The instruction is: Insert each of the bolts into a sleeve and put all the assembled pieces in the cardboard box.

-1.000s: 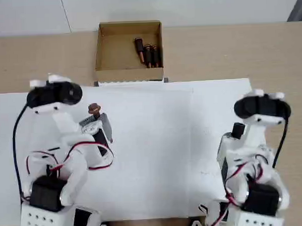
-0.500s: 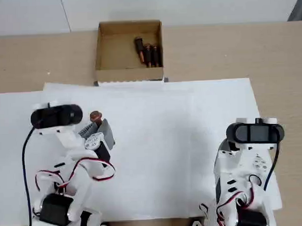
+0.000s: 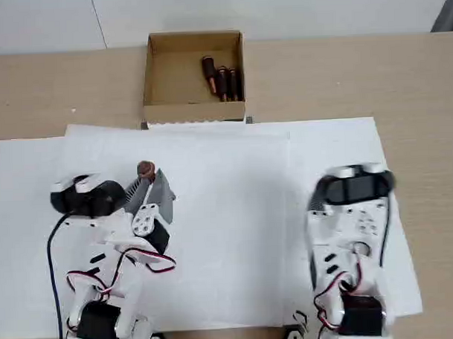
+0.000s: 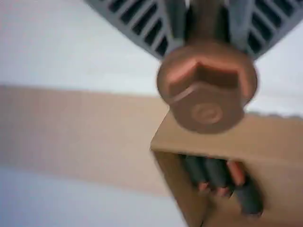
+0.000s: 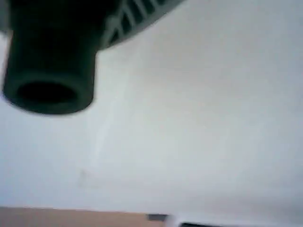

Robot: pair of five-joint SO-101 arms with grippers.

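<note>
Cardboard box point(image 3: 195, 111) holds three assembled pieces point(image 3: 222, 80); left pincer point(image 4: 206, 19) grips bolt point(image 4: 207, 85); right pincer point(image 5: 61, 9), sleeve point(image 5: 49, 66).

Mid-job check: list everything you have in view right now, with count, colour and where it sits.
cardboard box: one, brown, open top, on the table beyond the paper
assembled pieces: three, dark sleeves with copper bolts, side by side inside the box, on its right side in the high view
bolt: one, copper, in the left pincer, head toward the box
sleeve: one, black, in the right pincer, open end facing out
paper: at least two overlapping sheets, white, spread under both arms
table: one, light wood
left pincer: one, grey, shut on the bolt
right pincer: one, grey, shut on the sleeve
</note>
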